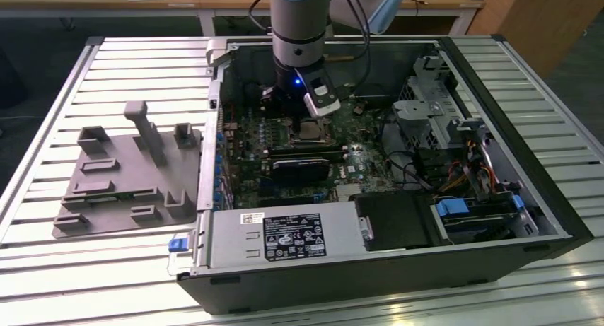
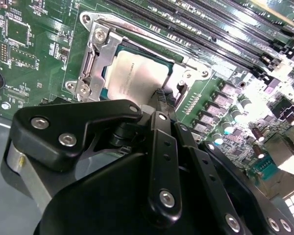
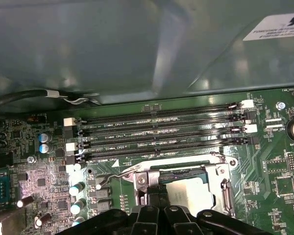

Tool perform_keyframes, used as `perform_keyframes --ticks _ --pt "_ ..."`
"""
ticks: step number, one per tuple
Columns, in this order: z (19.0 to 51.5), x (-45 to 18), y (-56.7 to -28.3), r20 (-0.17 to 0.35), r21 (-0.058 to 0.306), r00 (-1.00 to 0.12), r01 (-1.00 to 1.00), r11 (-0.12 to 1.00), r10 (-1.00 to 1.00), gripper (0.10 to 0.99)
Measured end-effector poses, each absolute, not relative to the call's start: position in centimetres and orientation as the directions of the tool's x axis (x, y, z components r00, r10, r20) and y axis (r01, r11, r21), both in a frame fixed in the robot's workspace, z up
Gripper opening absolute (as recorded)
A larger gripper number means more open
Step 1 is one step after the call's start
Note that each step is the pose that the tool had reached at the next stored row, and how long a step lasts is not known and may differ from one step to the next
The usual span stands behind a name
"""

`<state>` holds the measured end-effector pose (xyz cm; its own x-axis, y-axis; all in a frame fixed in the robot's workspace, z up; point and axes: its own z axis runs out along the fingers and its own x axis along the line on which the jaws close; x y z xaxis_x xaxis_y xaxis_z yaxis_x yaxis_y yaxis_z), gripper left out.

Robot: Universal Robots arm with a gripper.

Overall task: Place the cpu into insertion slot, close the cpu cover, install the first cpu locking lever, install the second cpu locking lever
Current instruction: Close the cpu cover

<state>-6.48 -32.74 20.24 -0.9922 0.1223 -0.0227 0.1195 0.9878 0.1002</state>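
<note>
One arm is reaching down into one open computer case (image 1: 552, 220), which is lying on a slatted table (image 1: 85, 276). Its gripper (image 2: 161, 95) is hanging just over the edge of the one chip (image 2: 137, 73). Its two fingers (image 2: 162, 147) are closing tip to tip, with nothing showing between them. Whether the tips are touching the chip is not clear.

The chip is lying flat in the one socket (image 3: 186, 172), pale metal top facing up. The one cover plate (image 2: 95, 63) is lying down around it, so the chip is showing through the square window.

In the first wrist view, four long black memory slots (image 3: 161, 128) are running side by side just beside the socket.

Two white labels are showing. One is sitting on the metal box (image 1: 283, 237) at the case's near edge, and one is sticking to the grey wall (image 3: 279, 27) behind the board. Both are carrying small black print.

One grey moulded tray (image 1: 113, 191) is lying on the table at the exterior view's left, apart from the case.
</note>
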Motion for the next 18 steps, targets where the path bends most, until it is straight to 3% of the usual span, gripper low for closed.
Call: perform_keyframes --ticks 18 --pt "19.97 -6.93 -32.83 -0.024 0.107 -0.992 0.119 0.987 0.122 0.102"
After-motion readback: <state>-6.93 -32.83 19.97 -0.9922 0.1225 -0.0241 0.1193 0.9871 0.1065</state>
